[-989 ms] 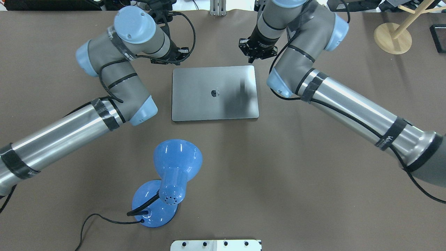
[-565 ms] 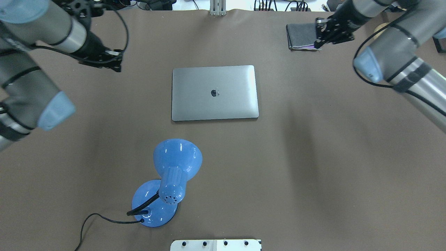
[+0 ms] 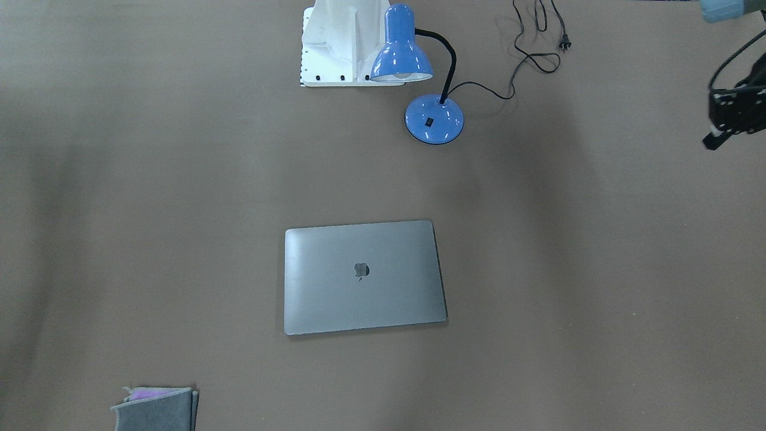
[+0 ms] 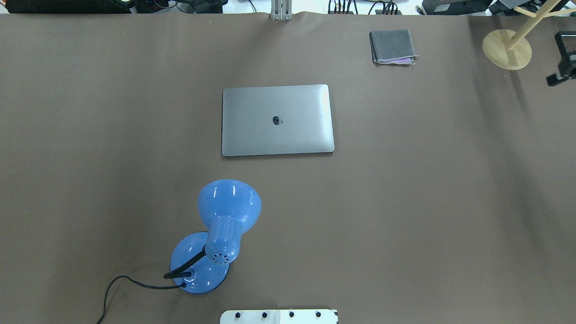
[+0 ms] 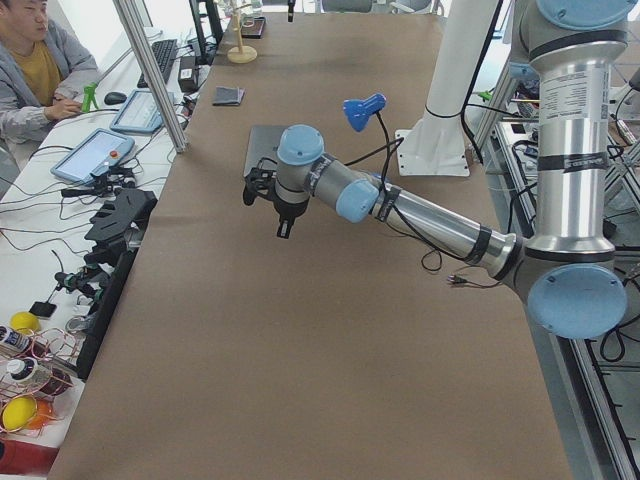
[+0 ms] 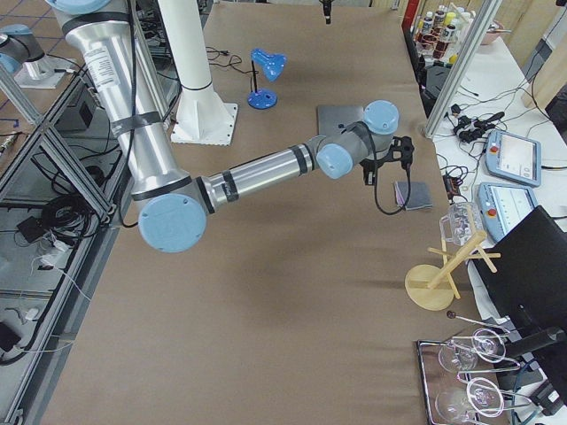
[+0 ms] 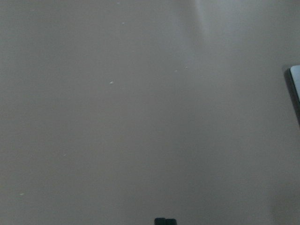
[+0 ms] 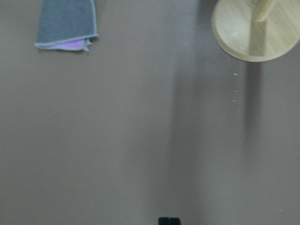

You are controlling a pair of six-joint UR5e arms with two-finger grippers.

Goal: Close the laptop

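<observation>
The space-grey laptop lies flat at the table's middle with its lid down and the apple logo facing up; it also shows in the front view, and a corner of it shows in the left wrist view. My left gripper hangs above bare table far to the laptop's left, with its fingers together. My right gripper is at the overhead view's right edge, far from the laptop, also shut. Both are empty. Each wrist view shows joined black fingertips over brown table.
A blue desk lamp with a black cable stands near the front, below the laptop. A folded grey cloth lies at the back right. A wooden stand's round base sits at the far right corner.
Both arms have swung outward from the laptop's far edge: the left arm has left the overhead view, and the right gripper has gone to its right edge. The laptop has stayed closed and still.
</observation>
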